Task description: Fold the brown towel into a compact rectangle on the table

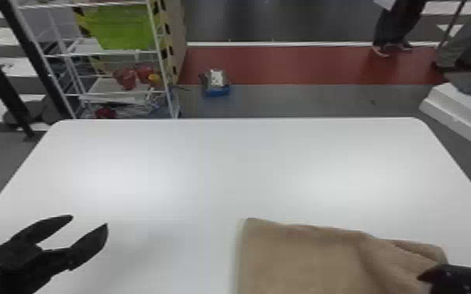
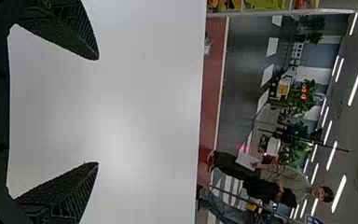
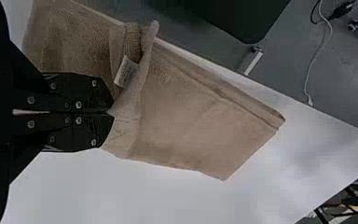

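The brown towel [image 1: 305, 258] lies at the near right part of the white table [image 1: 207, 168], its right side bunched up. At that bunched side is my right gripper [image 1: 422, 275]. In the right wrist view, the right gripper [image 3: 112, 112] is shut on a gathered fold of the towel [image 3: 191, 116], near a small white label; a flat layered part stretches away from it. My left gripper [image 1: 90, 221] is over the table's near left, apart from the towel; in the left wrist view the left gripper [image 2: 98, 112] stands open, nothing between its fingers.
Beyond the table's far left edge stands a white wire shelf [image 1: 113, 52] with a green bin [image 1: 123, 27]. A small blue-based item [image 1: 217, 84] is on the floor. Another white surface [image 1: 461, 113] stands past the right edge.
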{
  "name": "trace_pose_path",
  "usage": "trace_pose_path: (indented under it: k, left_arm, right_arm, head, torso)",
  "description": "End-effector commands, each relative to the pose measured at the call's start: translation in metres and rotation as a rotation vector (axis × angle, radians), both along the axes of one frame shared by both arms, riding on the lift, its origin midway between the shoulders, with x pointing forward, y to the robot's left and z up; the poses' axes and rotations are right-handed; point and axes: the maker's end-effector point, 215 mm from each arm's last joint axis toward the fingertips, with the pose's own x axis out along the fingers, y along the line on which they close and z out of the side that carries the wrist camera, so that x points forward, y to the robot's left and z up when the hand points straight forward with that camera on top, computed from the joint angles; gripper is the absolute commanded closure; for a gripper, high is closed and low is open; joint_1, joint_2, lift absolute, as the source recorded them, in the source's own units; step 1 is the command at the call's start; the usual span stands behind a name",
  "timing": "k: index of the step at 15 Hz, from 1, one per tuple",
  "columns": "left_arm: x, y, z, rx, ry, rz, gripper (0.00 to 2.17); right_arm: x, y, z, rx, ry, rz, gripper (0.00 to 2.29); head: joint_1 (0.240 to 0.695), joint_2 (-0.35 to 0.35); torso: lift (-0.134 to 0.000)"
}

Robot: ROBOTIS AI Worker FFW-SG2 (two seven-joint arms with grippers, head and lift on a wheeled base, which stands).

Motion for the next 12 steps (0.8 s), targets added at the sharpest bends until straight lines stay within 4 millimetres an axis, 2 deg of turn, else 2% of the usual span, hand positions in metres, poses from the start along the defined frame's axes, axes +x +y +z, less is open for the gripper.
trace_pose_path:
  k: [1, 4, 6, 8, 10, 12]
  left_arm:
    - [0.0, 0.0, -0.001, -0.003, 0.002, 0.002, 0.08]
    - [-0.001, 0.002, -0.002, 0.001, 0.005, 0.004, 0.08]
    - [-0.001, 0.001, -0.003, 0.002, 0.006, 0.003, 0.08]
    - [-0.001, 0.002, -0.003, 0.005, 0.007, 0.006, 0.08]
    - [0.001, 0.001, -0.005, 0.004, 0.009, 0.007, 0.08]
    - [0.001, -0.003, -0.008, 0.001, 0.014, 0.003, 0.08]
  right_arm:
    - [0.004, 0.003, -0.001, -0.004, -0.001, 0.006, 1.48]
    - [0.009, -0.003, 0.014, 0.008, -0.037, -0.007, 1.48]
    - [0.01, -0.02, 0.039, 0.023, -0.09, -0.039, 1.48]
    - [0.007, -0.04, 0.055, 0.027, -0.122, -0.07, 1.48]
    - [-0.003, -0.053, 0.053, 0.016, -0.115, -0.083, 1.48]
    - [-0.009, -0.061, 0.033, 0.001, -0.078, -0.076, 1.48]
  head:
    - [0.695, 0.046]
    - [0.695, 0.055]
    - [0.695, 0.053]
    - [0.695, 0.029]
    - [0.695, 0.001]
    - [0.695, -0.022]
  torso:
    - [-0.134]
    - [-0.134]
    - [-0.134]
    - [-0.134]
    - [-0.134]
    - [-0.134]
